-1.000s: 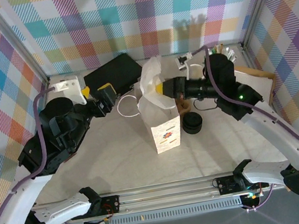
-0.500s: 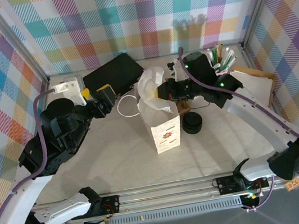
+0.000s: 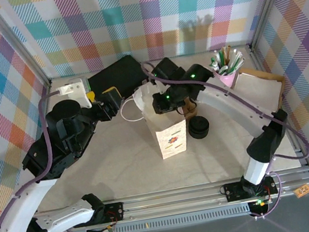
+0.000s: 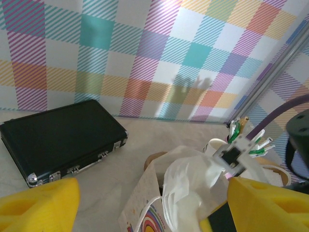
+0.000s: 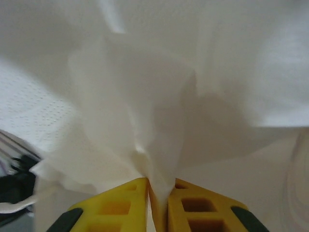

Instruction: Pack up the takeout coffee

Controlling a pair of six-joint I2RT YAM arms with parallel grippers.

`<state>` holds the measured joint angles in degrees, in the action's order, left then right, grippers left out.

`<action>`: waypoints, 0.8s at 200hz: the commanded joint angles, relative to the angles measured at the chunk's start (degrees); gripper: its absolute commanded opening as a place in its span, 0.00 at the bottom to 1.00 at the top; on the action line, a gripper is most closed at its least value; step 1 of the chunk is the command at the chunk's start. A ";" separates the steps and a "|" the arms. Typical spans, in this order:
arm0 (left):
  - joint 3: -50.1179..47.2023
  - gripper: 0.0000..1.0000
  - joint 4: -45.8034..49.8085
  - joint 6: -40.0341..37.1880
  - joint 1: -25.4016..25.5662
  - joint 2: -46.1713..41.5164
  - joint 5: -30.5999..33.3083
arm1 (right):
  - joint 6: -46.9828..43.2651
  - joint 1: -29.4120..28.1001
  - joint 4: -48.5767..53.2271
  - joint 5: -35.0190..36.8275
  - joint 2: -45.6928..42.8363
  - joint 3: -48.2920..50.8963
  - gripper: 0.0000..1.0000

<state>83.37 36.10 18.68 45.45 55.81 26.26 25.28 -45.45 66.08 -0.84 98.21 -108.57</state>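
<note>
A white paper bag [image 3: 172,134] with a rainbow print stands mid-table. My right gripper [image 3: 156,101] hangs over its open mouth, shut on a bunch of white napkins [image 5: 145,106] that are pinched between its yellow pads [image 5: 120,203]. The napkins [image 4: 193,183] bulge out of the bag's top [image 4: 145,193]. The takeout coffee [image 3: 188,108] sits just right of the bag, mostly hidden under the right arm. My left gripper [image 3: 105,99] is open, left of the bag and near its white handle [image 3: 131,109], with nothing between its fingers.
A low stack of black lids [image 3: 198,126] stands right of the bag. A pink cup of sticks and straws [image 3: 226,66] is at the back right beside brown paper [image 3: 263,81]. A black case [image 3: 116,75] lies at the back left.
The right arm has swung left and reached over the bag with the napkins, uncovering the pink cup. Its pads have eased slightly. The left arm has barely shifted.
</note>
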 commanded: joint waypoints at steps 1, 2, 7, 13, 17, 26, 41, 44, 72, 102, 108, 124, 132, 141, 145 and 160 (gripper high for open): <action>-0.61 0.79 0.52 0.88 -0.40 -0.61 0.90 | -3.35 -1.14 8.88 6.46 2.79 -4.05 0.22; -0.59 0.80 0.54 0.90 -0.38 -0.66 0.85 | -3.37 -1.13 9.06 6.51 2.87 -4.21 0.23; -0.74 0.80 0.57 1.00 -0.45 -0.72 0.87 | -3.54 -1.21 9.89 6.68 3.70 -4.92 0.24; -0.83 0.80 0.55 1.01 -0.44 -0.81 0.94 | -3.81 -1.37 10.71 6.98 4.49 -5.95 0.26; -0.91 0.80 0.56 1.07 -0.44 -0.86 0.95 | -3.96 -1.46 11.38 7.31 5.07 -6.63 0.27; -0.99 0.79 0.60 1.25 -0.45 -1.08 1.14 | -4.43 -1.61 12.55 7.95 6.01 -8.18 0.30; -1.27 0.80 0.34 1.43 -0.38 -1.21 1.15 | -5.20 -1.92 13.89 8.86 7.08 -10.40 0.33; -1.24 0.80 0.30 1.52 -0.42 -1.13 1.09 | -5.30 -2.00 14.11 9.17 7.28 -10.70 0.33; -0.51 0.79 0.85 1.61 -0.45 -0.76 0.52 | -5.77 -2.26 17.10 10.24 8.34 -14.91 0.41; -0.54 0.79 1.80 1.50 -0.43 -1.63 1.67 | -5.26 -2.73 17.38 9.41 6.74 -18.70 0.45; -0.71 0.79 1.87 1.46 -0.43 -1.84 1.96 | -4.99 -2.84 17.41 9.64 6.40 -19.10 0.44; -1.07 0.79 2.21 1.51 -0.45 -2.40 2.62 | -4.93 -2.80 16.45 9.75 5.91 -18.90 0.43; -1.27 0.79 2.14 1.62 -0.45 -2.56 2.79 | -4.94 -2.78 15.45 8.98 6.06 -18.43 0.41; -1.32 0.79 2.14 1.57 -0.45 -2.64 3.08 | -4.89 -2.80 14.20 7.23 6.56 -18.09 0.41; -1.42 0.79 2.17 1.57 -0.45 -2.68 3.09 | -4.75 -2.80 13.54 6.51 6.96 -17.95 0.40; -1.73 0.79 2.05 1.67 -0.44 -2.63 3.27 | -3.90 -2.86 10.66 4.94 8.21 -16.62 0.40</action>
<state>82.65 37.60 19.97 45.45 54.02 27.79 20.49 -47.88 80.27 7.03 105.60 -126.30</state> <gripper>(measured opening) 0.791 0.406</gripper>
